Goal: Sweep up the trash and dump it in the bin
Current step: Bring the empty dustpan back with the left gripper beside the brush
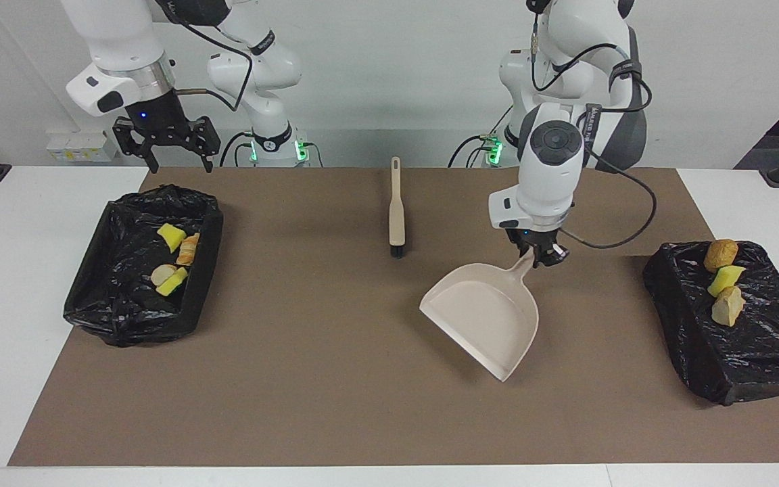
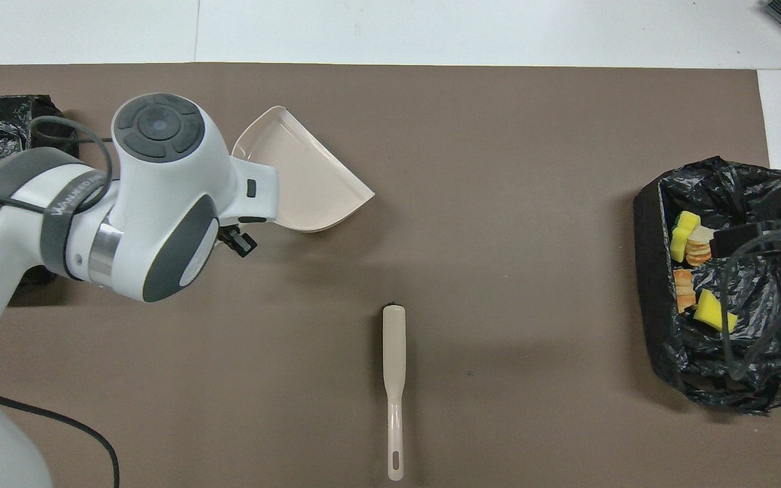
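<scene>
Facing view: left gripper (image 1: pixel 537 255) clamped on handle of beige plastic dustpan (image 1: pixel 485 318), pan tilted over brown mat (image 1: pixel 335 379). Right gripper (image 1: pixel 166 145) spread wide, holding nothing, raised near black-lined bin (image 1: pixel 132 311). Trash scraps (image 1: pixel 174 260) sit inside both bins.

No legible text (anywhere visible)

The desk (image 1: pixel 11 284) is seen as smooth white laminate, covered by a matt brown mat (image 1: pixel 335 379) like paper or felt. The dustpan (image 1: pixel 487 318) and brush (image 1: pixel 396 210) appear as smooth beige plastic with a slight sheen. Crinkled, glossy black plastic film lines both bins (image 1: pixel 129 297). The trash (image 1: pixel 173 260) looks porous and matt.
</scene>
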Robot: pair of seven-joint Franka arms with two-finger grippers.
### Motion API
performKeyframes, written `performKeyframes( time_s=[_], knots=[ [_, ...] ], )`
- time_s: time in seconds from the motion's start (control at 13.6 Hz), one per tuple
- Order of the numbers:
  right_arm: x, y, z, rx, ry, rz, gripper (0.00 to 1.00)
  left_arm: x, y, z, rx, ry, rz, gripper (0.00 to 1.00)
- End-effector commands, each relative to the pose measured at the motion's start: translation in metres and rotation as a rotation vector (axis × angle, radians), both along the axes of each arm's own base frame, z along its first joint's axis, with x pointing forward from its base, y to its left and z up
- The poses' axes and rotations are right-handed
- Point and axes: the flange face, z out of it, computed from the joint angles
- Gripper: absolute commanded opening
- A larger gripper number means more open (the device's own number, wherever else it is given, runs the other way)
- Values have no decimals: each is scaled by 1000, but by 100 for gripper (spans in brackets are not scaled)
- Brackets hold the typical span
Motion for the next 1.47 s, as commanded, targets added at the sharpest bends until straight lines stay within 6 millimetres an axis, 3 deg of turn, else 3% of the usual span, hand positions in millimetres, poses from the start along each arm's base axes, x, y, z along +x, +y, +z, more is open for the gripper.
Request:
performKeyframes(
  time_s=[0.0, 0.15, 0.37, 0.59, 0.73, 0.95, 1.17, 1.39],
  knots=[
    [-8, -9, -15, -6, 27, 9, 100, -16, -47, -12, -47, -42, 265, 0],
    [-11, -8, -23, -2, 33, 7, 100, -30, -87, -24, -81, -74, 401, 0],
    [-11, -9, -37, 0, -6, 14, 100, -49, -119, -35, -131, -88, 601, 0],
    [-4, -23, -36, -12, -11, -14, 100, -66, -133, -47, -127, -75, 654, 0],
    [11, -18, -22, -15, 4, -9, 100, -79, -147, -54, -149, -91, 693, 0],
    [9, -17, -23, 0, -3, -26, 100, -96, -168, -65, -164, -84, 702, 0],
    [9, -14, -21, 4, -3, -5, 100, -100, -169, -72, -154, -75, 717, 0],
    [-9, -11, 0, 8, 100, 7, 100, -107, -179, -95, -125, -64, 745, 0]
  ],
)
